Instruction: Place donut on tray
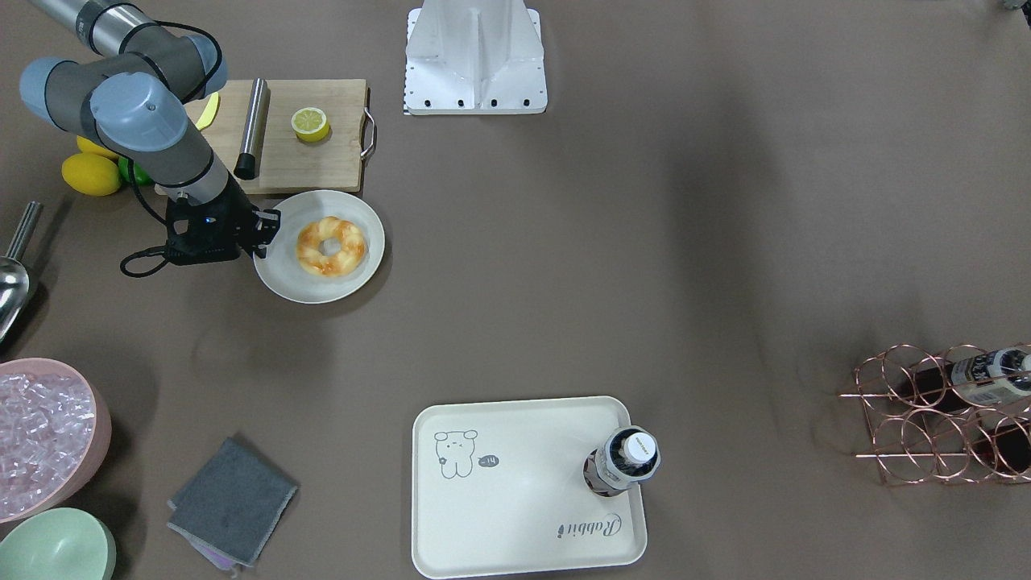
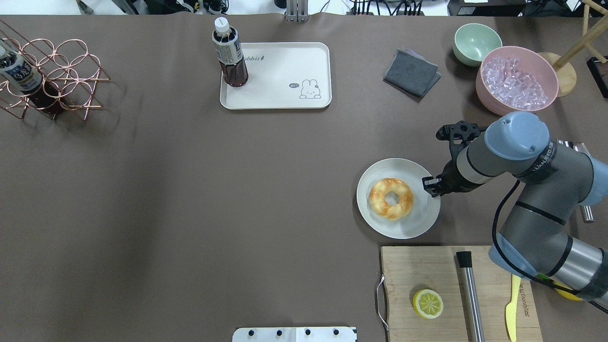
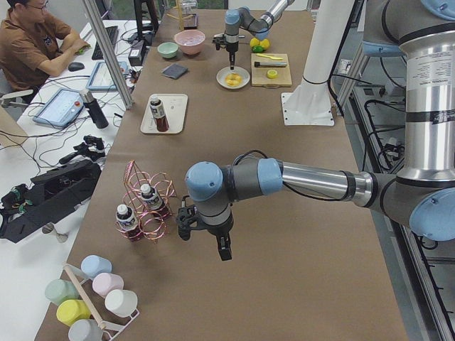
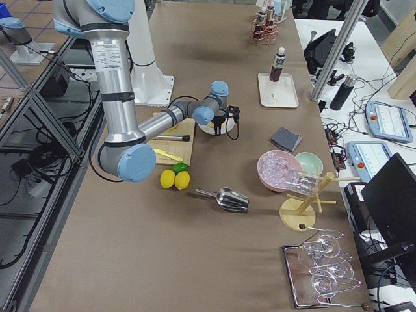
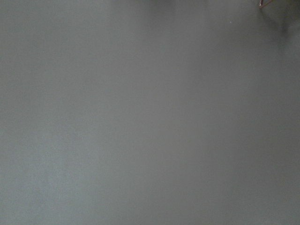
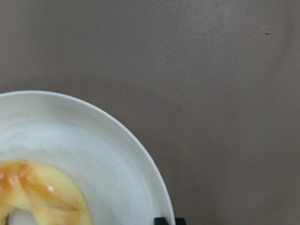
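Observation:
The donut (image 1: pixel 331 246), golden-orange and twisted, lies on a round off-white plate (image 1: pixel 282 275). It also shows in the overhead view (image 2: pixel 391 198) and the right wrist view (image 6: pixel 42 192). My right gripper (image 2: pixel 430 186) hovers over the plate's rim (image 6: pixel 140 140), beside the donut and apart from it. Its fingertips look open and empty. The cream tray (image 2: pixel 280 71) with the bear drawing lies across the table; a bottle (image 2: pixel 229 54) stands in one corner. My left gripper (image 3: pixel 224 249) shows only in the left side view, over bare table. I cannot tell if it is open.
A wooden cutting board (image 2: pixel 418 270) with a halved lemon (image 2: pixel 428 303), a steel rod (image 2: pixel 469 289) and a yellow knife lies next to the plate. A pink ice bowl (image 2: pixel 517 80), green bowl (image 2: pixel 476 43) and grey cloth (image 2: pixel 411 72) stand beyond. A copper bottle rack (image 2: pixel 52 76) is far left.

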You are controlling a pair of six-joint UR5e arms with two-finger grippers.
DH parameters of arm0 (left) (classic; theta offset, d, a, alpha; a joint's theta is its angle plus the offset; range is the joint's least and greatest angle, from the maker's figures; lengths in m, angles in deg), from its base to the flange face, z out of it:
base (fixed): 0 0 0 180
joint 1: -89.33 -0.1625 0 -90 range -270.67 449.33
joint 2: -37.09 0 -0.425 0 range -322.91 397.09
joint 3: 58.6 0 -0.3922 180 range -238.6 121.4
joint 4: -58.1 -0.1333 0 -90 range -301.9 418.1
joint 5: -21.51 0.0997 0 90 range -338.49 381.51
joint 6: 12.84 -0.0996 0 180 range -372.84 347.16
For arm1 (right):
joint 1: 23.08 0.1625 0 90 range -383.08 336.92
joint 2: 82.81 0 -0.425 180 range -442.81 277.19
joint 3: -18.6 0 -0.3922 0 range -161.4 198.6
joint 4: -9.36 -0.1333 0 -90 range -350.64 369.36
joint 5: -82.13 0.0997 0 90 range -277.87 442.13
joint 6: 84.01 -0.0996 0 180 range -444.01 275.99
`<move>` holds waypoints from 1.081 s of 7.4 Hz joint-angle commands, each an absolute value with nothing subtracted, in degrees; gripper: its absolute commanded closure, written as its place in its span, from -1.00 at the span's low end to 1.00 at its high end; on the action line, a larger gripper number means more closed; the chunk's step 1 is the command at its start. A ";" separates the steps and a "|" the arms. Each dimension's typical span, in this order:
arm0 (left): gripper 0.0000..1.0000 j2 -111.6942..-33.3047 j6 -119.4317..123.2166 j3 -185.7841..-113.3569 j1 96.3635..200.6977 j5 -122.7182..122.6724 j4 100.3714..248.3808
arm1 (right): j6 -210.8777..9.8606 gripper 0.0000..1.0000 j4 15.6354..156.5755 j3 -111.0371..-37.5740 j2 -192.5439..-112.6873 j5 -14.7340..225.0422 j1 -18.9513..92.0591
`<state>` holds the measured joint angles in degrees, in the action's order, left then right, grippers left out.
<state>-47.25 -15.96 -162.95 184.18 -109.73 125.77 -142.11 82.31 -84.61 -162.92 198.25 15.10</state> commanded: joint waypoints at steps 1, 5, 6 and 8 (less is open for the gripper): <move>-0.96 -45.88 -15.91 -164.42 185.82 -109.62 125.77 | -147.07 1.00 82.22 -85.20 -159.65 198.59 17.26; -0.96 -45.17 -15.91 -164.25 186.01 -109.45 125.86 | -172.27 1.00 73.95 -74.43 -147.33 198.41 19.02; -0.96 -45.08 -15.91 -164.25 186.01 -109.45 125.86 | -179.12 1.00 61.78 -67.43 -146.80 198.50 20.07; -0.96 -44.47 -15.91 -164.25 186.01 -109.45 125.86 | -189.25 1.00 59.01 -58.17 -136.56 199.11 21.83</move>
